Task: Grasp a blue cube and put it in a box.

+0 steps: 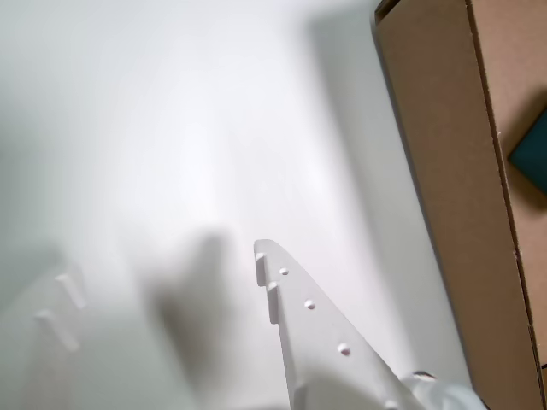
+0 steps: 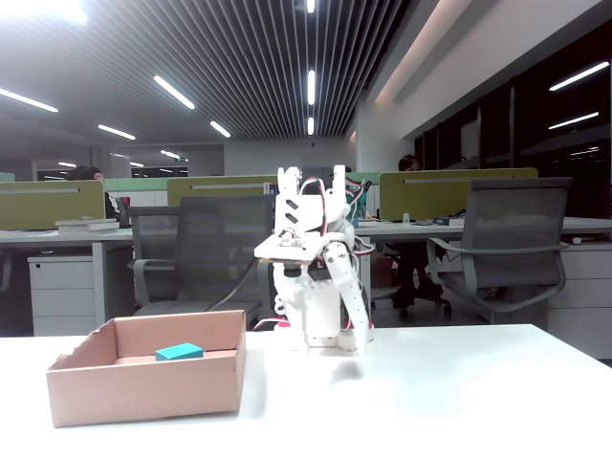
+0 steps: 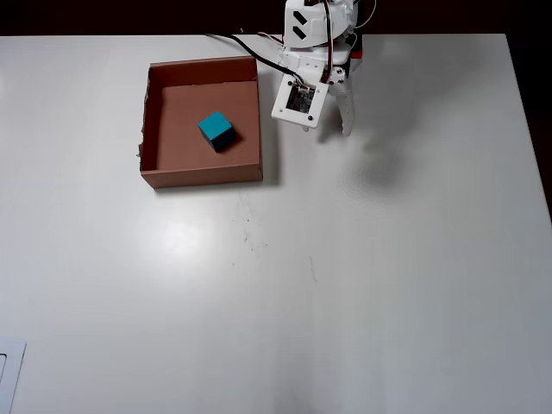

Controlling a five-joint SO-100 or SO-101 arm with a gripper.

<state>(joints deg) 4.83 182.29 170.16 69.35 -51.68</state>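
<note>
The blue cube (image 3: 216,131) lies inside the tan cardboard box (image 3: 203,177) at the table's back left in the overhead view, near the middle of its floor. The fixed view shows the cube (image 2: 180,352) just above the box's front wall (image 2: 143,387). My gripper (image 3: 338,122) hangs folded close to the arm's base, to the right of the box and apart from it. In the wrist view the gripper (image 1: 162,282) is open over bare white table with nothing between its fingers. The box's outer wall (image 1: 453,213) fills the right side, with a corner of the cube (image 1: 534,149) at the edge.
The white arm base (image 3: 323,34) stands at the table's back edge with cables trailing left behind the box. The white tabletop (image 3: 302,285) stretches wide in front. Office chairs and desks stand behind the table in the fixed view.
</note>
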